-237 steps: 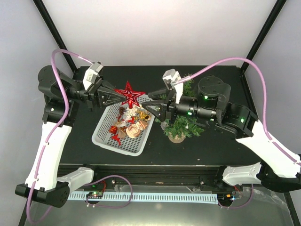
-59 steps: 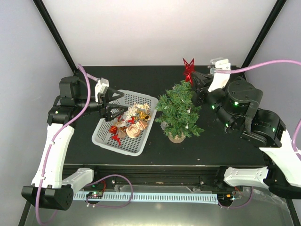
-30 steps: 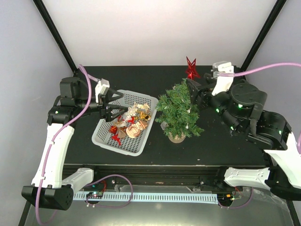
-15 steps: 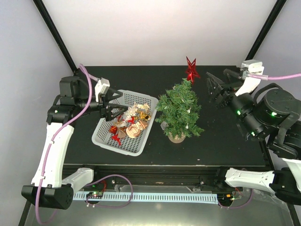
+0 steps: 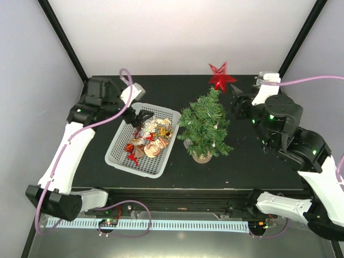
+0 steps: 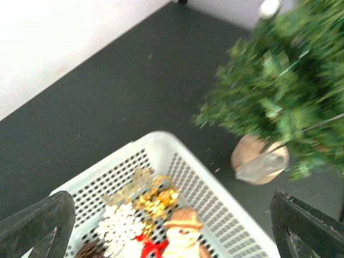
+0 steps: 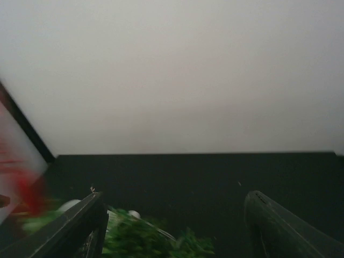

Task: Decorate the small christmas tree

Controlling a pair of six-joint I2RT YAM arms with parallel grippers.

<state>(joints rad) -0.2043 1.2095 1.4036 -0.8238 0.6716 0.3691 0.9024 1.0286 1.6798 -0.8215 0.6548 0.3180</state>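
Left of the tree (image 5: pixel 204 126), the left gripper (image 5: pixel 134 116) hangs spread wide and empty over the far corner of the basket (image 5: pixel 134 168), above the jumbled ornaments (image 5: pixel 150 138). A careless dip could snag two at once, or catch the mesh wall and drag the basket into the tree. The tree stands upright on the table (image 5: pixel 242 161), just right of the basket. A red star (image 5: pixel 219 79) sits at its tip and looks tilted. It may be only loosely seated and could topple. Right of the tree, the right gripper (image 5: pixel 240 104) is spread, holding nothing, near the top branches. A sideways brush there could tip the light tree.
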